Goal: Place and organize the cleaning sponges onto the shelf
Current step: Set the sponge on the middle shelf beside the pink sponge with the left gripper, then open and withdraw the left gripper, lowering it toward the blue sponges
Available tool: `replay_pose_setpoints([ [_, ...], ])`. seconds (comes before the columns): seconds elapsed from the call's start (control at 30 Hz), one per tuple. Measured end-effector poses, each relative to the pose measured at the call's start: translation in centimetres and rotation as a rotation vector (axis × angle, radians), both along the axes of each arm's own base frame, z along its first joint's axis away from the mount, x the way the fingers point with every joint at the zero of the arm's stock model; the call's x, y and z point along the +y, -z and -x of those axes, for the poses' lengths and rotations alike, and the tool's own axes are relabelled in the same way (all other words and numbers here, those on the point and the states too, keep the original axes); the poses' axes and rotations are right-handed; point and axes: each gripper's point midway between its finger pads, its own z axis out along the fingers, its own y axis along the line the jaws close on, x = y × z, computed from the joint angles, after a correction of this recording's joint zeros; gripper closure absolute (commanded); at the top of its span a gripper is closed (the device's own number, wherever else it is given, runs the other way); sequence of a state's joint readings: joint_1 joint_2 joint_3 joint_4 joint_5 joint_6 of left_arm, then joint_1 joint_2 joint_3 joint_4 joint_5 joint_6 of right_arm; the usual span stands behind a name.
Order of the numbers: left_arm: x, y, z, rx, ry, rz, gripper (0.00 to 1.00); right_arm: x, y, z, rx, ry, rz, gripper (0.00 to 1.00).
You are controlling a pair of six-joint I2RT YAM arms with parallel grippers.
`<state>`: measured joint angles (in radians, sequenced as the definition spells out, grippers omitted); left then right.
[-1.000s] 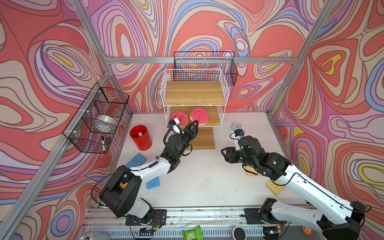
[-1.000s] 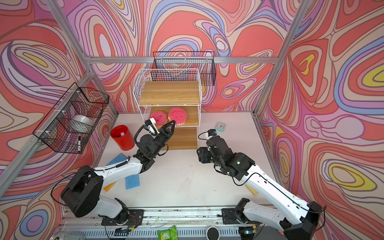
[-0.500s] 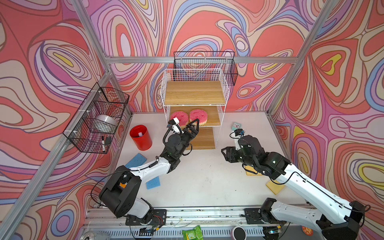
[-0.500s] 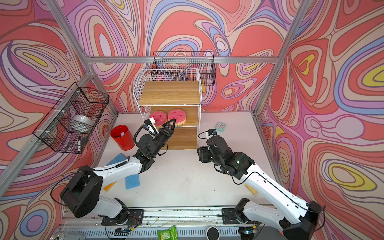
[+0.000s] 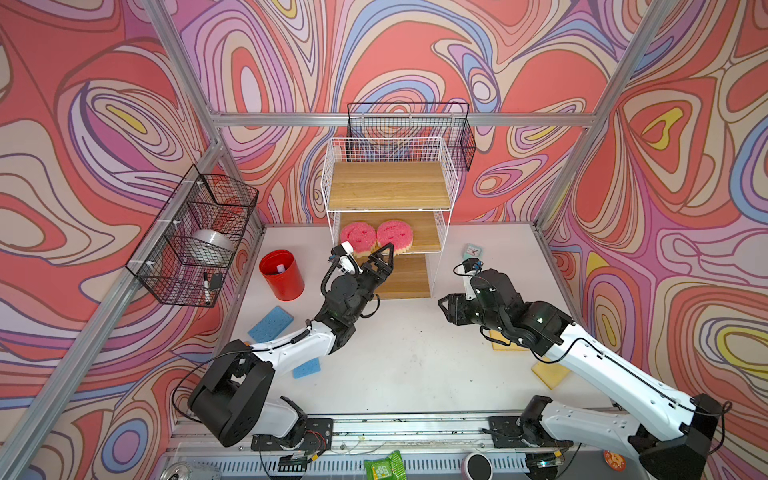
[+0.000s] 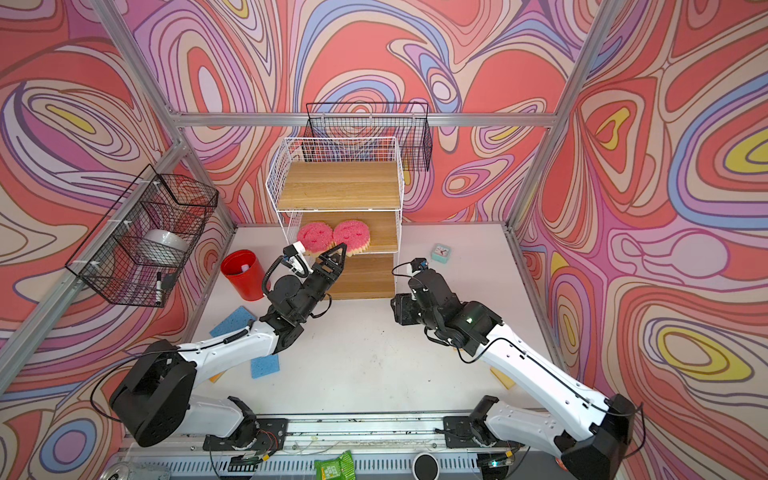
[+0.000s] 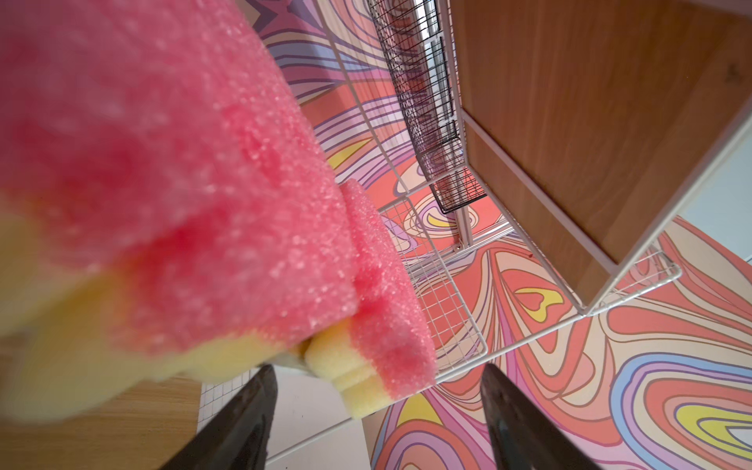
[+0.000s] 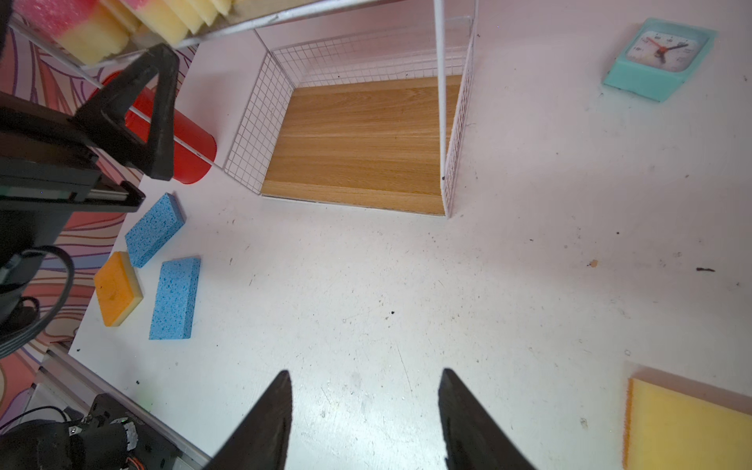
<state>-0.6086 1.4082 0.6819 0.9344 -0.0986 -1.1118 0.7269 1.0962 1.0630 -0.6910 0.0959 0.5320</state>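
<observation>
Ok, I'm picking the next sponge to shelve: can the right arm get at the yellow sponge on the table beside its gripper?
Probably yes. The right gripper is open and empty over the table, and the yellow sponge lies flat close by, with only bare surface between them.

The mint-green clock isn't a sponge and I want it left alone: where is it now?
In both top views the mint-green clock lies on the white table, just right of the shelf, near the table's back edge.
</observation>
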Motion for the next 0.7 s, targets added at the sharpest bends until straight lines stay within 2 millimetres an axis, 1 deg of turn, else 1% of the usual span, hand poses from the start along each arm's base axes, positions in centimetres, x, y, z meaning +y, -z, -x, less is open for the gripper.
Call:
replay_pose_setpoints([
  [0.1,0.2,0.8,0.0,0.018,-0.006,-0.012,0.22,0.3,-0.2,0.0,-0.005,-0.011,-0.012,0.51],
  [0.23,0.4,1.3,0.3,0.030,-0.009,-0.020,0.23,0.9,-0.3,-0.3,-0.011,-0.024,-0.029,0.52],
  [0.4,0.7,1.6,0.7,0.033,-0.011,-0.022,0.23,1.7,0.6,-0.8,0.010,-0.035,-0.024,0.52],
  [0.5,1.2,1.5,1.3,0.029,-0.014,-0.023,0.24,2.1,0.7,-1.1,0.010,-0.042,-0.026,0.62],
  [0.57,1.5,1.3,1.7,0.020,-0.017,-0.026,0.25,2.4,0.5,-1.4,0.004,-0.047,-0.031,0.68],
  [0.6,1.8,1.1,2.0,0.014,-0.019,-0.028,0.26,2.6,0.2,-1.6,-0.002,-0.049,-0.037,0.70],
  [0.7,2.3,0.5,2.8,0.003,-0.022,-0.043,0.27,3.3,-0.3,-2.2,-0.019,-0.054,-0.055,0.70],
])
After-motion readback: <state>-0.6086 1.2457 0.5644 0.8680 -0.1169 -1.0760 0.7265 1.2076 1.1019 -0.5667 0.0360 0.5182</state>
